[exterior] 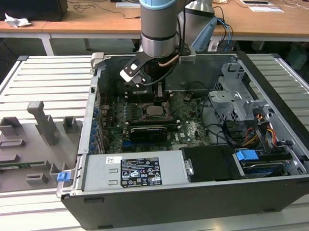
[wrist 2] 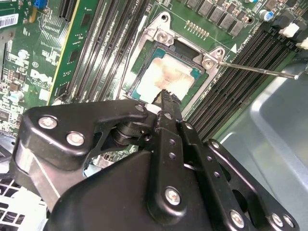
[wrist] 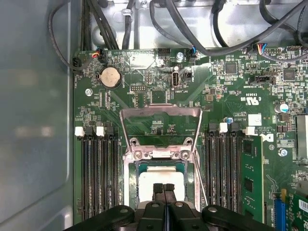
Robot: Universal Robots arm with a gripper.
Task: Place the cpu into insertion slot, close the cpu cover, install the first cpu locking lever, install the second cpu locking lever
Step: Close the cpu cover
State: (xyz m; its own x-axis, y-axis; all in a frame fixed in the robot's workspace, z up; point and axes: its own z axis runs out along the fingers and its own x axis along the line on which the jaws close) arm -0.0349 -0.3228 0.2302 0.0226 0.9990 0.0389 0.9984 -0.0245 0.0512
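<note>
The cpu [wrist 2: 168, 77] is a flat square chip with a silver top smeared pale. It lies in the insertion slot [wrist: 132, 185], a socket with a metal frame on the green motherboard [wrist: 144, 67]. In the exterior view the cpu [exterior: 155, 111] sits mid-board under the arm. My gripper [wrist 2: 167, 95] is shut with nothing between its black fingers, and its tips hover just over the chip's near edge. In the first wrist view the gripper [wrist: 163, 186] points down at the chip. The cpu cover [wrist: 160, 113], a windowed metal plate, is swung open from its hinge. A thin locking lever [wrist 2: 260, 70] sticks out sideways.
Long black memory slots [wrist: 98, 178] flank the socket on both sides. A black expansion card [exterior: 150, 131], a power supply [exterior: 138, 172], a drive cage [exterior: 235, 100] and loose cables [exterior: 256, 132] crowd the case. A grey fixture tray [exterior: 28, 145] lies outside, on the exterior view's left.
</note>
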